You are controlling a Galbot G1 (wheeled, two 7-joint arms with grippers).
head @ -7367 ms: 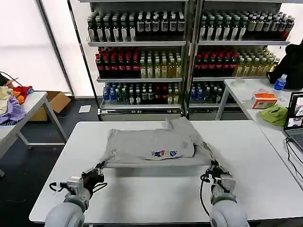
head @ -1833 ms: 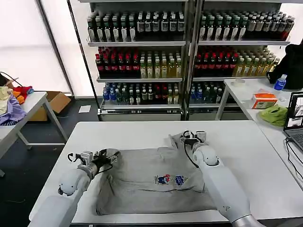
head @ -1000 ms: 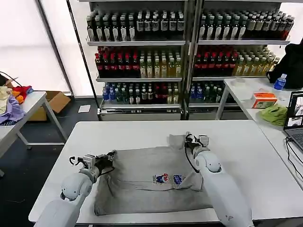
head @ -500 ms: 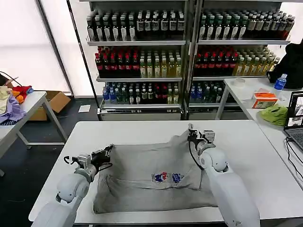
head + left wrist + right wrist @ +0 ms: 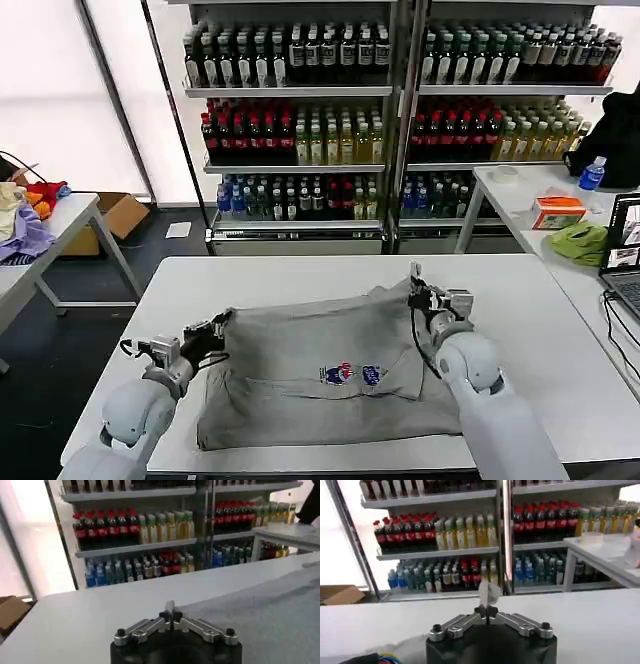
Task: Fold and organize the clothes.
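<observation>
Behind, drink shelves (image 5: 390, 110), both hands pinching grey shirt (image 5: 320, 375) on table (image 5: 560, 330).

Rounded light-grey arm shells, black wrist housings, silvery linkage bars with black screws on the left end effector (image 5: 214, 327) and right end effector (image 5: 417, 283), looping black cables

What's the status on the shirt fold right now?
Left gripper shut on grey shirt, left edge. Right gripper shut on its far right corner, lifted off the white table. Nothing in the way.
</observation>
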